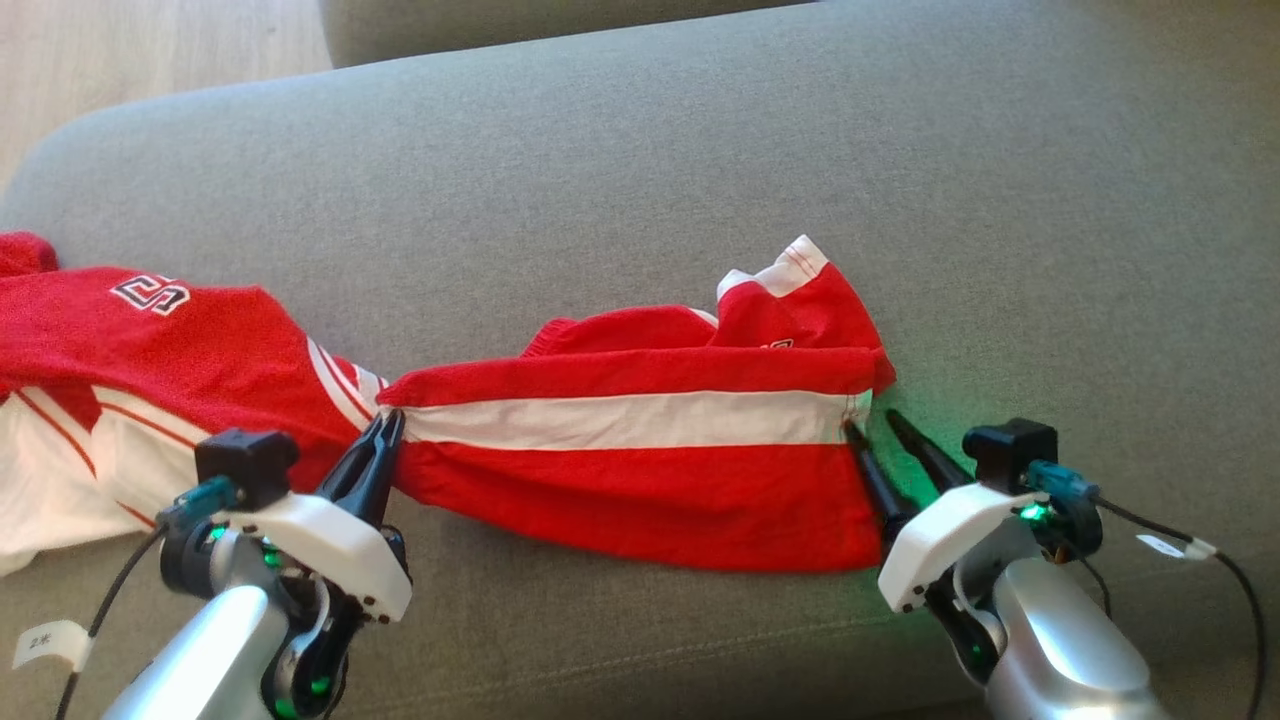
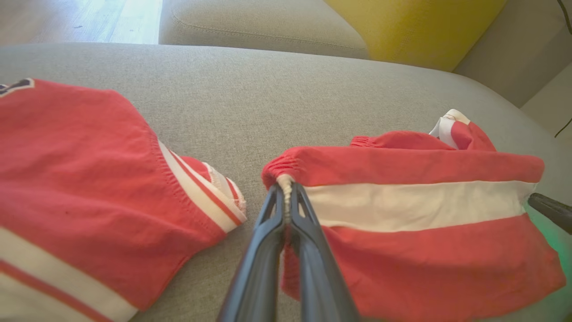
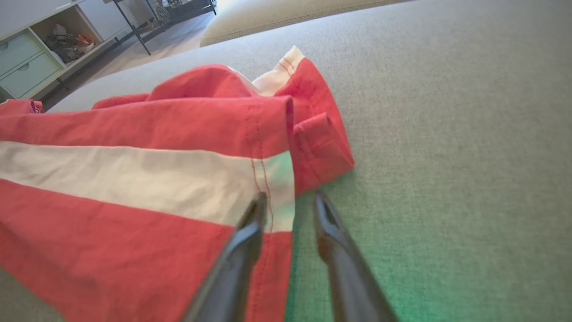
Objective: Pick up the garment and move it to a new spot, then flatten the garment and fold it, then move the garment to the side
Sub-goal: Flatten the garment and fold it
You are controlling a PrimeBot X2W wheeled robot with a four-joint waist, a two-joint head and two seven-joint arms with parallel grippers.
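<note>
Lying on grey fabric sofa cushion (image 1: pixel 700 150): red-and-white striped cloth garment (image 1: pixel 640 470), soft, limp, light, we judge. L gripper (image 1: pixel 385 430) clamped on gathered edge; R gripper (image 1: pixel 872 422) fingers apart at hem, so we'd grab there.

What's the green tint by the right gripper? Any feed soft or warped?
Head view: a green glow lies on the grey fabric sofa cushion around the right gripper; right wrist view: it tints the red-and-white striped garment at its hem, finger bases blurred; left wrist view: green glow at the right edge, cushion edge bowed.

Red-and-white garment (image 1: pixel 650 500) bunched on cushion (image 1: pixel 700 180)
</note>
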